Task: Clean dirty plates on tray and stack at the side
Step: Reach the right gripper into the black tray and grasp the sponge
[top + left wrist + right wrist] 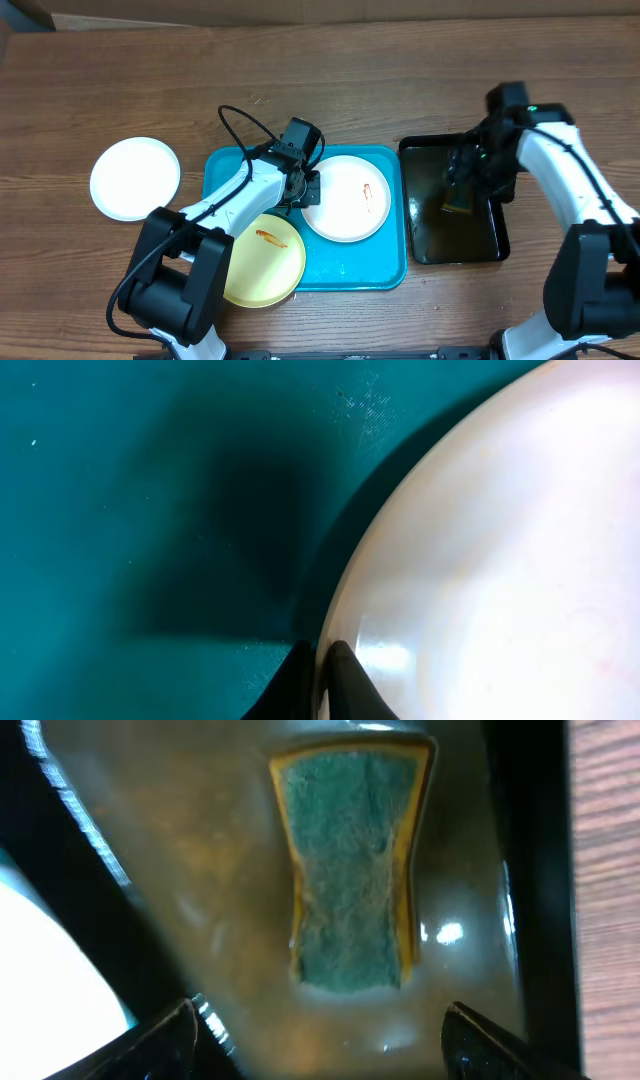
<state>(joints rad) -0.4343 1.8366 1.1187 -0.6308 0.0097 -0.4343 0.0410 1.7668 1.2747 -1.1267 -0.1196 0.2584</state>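
The turquoise tray (228,166) holds a white plate (347,198) with an orange-red smear and a pale yellow plate (263,262) with a smear, which overhangs the tray's front left corner. A clean white plate (135,178) lies on the table left of the tray. My left gripper (305,190) is shut on the left rim of the white plate on the tray (480,560), one finger under and one over (322,670). My right gripper (320,1040) is open above a green and yellow sponge (348,870) lying in the black tray (455,215).
The black tray holds brownish liquid around the sponge (458,200). It stands right beside the turquoise tray. Wooden table surface lies all round, with cardboard at the far edge (300,10).
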